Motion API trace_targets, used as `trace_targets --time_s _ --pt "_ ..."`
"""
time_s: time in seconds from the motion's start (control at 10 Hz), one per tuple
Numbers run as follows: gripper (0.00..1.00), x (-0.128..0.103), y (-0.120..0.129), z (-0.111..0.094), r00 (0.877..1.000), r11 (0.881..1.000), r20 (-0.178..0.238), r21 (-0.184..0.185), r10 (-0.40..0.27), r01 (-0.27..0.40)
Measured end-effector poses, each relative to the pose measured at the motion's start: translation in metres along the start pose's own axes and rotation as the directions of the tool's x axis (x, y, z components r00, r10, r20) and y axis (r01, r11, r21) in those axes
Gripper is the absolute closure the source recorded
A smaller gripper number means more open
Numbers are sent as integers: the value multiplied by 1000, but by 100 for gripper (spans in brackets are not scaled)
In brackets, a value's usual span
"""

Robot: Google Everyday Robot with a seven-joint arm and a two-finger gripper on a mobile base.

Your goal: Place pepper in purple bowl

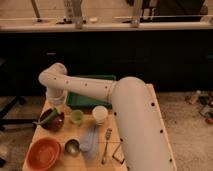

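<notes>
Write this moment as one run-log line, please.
gripper: just above purple bowl | pepper: lying in the bowl | green cup: right of bowl

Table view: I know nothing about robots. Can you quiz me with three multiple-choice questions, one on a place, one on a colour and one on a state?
1. Where is the pincer?
A. raised high overhead
B. just above the purple bowl
C. far off to the right

2. What colour is the tray?
A. green
B. yellow
C. white

3. How does the white cup stand?
A. on its side
B. upside down
C. upright, mouth up

Answers:
1. B: the arm ends over the purple bowl, by the pepper.
2. A: its visible floor is green.
3. C: its open rim faces up.
</notes>
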Motion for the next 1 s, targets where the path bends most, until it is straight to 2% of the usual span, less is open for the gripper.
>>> trace_targets --time_s 0.2,0.7,0.8,1.0 --pt "88 1 0 0 1000 1000 0 0 1 -1" --pt "34 0 0 0 1000 1000 0 1 1 -1" --pt "27 0 0 0 1000 1000 0 1 1 -1" --pt "20 1 0 0 1000 1000 0 1 1 -1"
